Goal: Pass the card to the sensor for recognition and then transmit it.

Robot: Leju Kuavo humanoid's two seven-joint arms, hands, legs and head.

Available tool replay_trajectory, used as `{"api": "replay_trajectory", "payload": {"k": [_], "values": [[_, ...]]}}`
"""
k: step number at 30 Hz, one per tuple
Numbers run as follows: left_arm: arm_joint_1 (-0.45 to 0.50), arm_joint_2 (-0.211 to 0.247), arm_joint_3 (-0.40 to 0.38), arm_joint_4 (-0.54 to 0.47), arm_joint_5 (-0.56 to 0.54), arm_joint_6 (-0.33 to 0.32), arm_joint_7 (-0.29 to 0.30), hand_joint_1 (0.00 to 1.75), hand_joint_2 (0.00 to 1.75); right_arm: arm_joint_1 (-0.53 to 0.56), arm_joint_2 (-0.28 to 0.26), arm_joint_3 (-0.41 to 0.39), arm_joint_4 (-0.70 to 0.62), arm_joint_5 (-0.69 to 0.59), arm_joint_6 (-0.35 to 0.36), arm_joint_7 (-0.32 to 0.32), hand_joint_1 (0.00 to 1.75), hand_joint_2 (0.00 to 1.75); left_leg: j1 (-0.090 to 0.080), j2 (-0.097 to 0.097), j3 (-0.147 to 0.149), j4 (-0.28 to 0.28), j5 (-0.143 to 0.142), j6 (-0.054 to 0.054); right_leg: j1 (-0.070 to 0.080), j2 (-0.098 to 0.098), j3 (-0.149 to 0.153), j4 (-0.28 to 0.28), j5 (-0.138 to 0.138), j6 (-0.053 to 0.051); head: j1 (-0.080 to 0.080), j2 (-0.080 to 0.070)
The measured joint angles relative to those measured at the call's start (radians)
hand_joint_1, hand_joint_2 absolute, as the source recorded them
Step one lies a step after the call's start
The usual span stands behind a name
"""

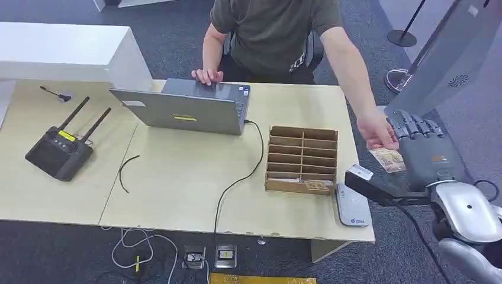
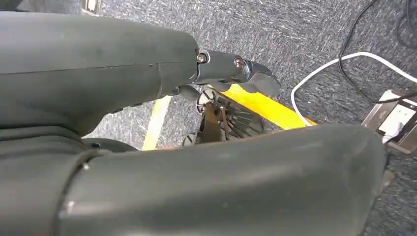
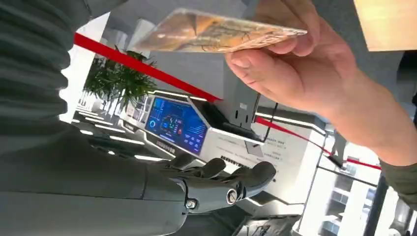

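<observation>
Your right hand [image 1: 427, 148] sits past the counter's [image 1: 177, 183] right edge, back of the hand up, fingers apart and holding nothing. The card [image 1: 388, 158] is pinched in a person's hand [image 1: 376, 131] just beside your palm; whether it touches your hand is hard to tell. The grey sensor [image 1: 353, 206] lies on the counter corner beside the wooden box [image 1: 302, 160]. Your left hand [image 2: 196, 147] hangs over the floor, its fingers seemingly loose and apart.

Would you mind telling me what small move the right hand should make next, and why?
Probably it should close its fingers on the card. The person's hand is holding the card at the right hand, which lies open with nothing in it. The card must be gripped before it can go to the grey card reader at the table's front edge.
</observation>
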Motion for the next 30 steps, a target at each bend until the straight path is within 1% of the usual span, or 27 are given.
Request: {"api": "replay_trajectory", "payload": {"k": [1, 2, 4, 5, 12, 20, 30], "values": [[0.0, 0.0, -0.001, 0.0, 0.0, 0.0, 0.002, 0.0, 0.0, 0.0, 0.0, 0.006, 0.0, 0.0, -0.002, 0.0, 0.0, 1.75, 0.0, 0.0, 0.0, 0.0, 0.0, 0.0, 0.0, 0.0, 0.0, 0.0, 0.0, 0.0, 0.0, 0.0], [0.0, 0.0, -0.003, 0.0, 0.0, 0.0, 0.003, 0.0, 0.0, 0.0, 0.0, 0.012, 0.0, 0.001, -0.004, 0.0, 1.69, 1.75, 0.0, 0.0, 0.0, 0.0, 0.0, 0.0, 0.0, 0.0, 0.0, 0.0, 0.0, 0.0, 0.0, 0.0], [0.0, 0.0, -0.01, 0.0, 0.0, 0.002, 0.008, 0.0, 0.0, 0.0, 0.0, 0.022, 0.0, 0.003, -0.009, -0.001, 1.71, 1.75, 0.0, 0.0, 0.0, 0.0, 0.0, 0.0, 0.0, 0.0, 0.0, 0.0, 0.0, 0.0, 0.0, 0.0], [0.0, 0.0, -0.013, 0.0, 0.001, 0.002, 0.009, 0.0, 0.0, 0.0, 0.001, 0.027, 0.0, 0.004, -0.014, -0.003, 1.75, 1.75, 0.0, 0.0, 0.0, 0.0, 0.0, 0.0, 0.0, 0.0, 0.0, 0.0, 0.0, 0.0, 0.0, 0.0], [0.0, 0.0, -0.016, 0.0, 0.005, 0.014, 0.01, 0.0, 0.0, -0.01, 0.014, 0.052, 0.002, 0.003, -0.029, -0.018, 1.75, 1.75, 0.0, 0.0, 0.0, 0.0, 0.0, 0.0, 0.0, 0.0, 0.0, 0.0, 0.0, 0.0, 0.0, 0.0], [0.0, -0.002, -0.017, 0.0, 0.011, 0.008, 0.012, 0.0, 0.0, -0.053, 0.016, 0.075, 0.002, -0.023, -0.019, 0.0, 1.75, 1.75, 0.0, 0.0, 0.0, 0.0, 0.0, 0.0, 0.0, 0.001, 0.0, 0.0, 0.0, 0.0, 0.0, 0.0], [0.0, 0.0, -0.024, 0.0, 0.011, 0.014, 0.016, 0.0, 0.0, -0.034, 0.016, 0.092, 0.013, -0.05, -0.048, -0.003, 1.75, 1.75, 0.0, 0.0, 0.0, 0.0, 0.0, 0.0, 0.0, 0.001, 0.0, 0.0, 0.0, 0.0, 0.0, 0.0]]}}
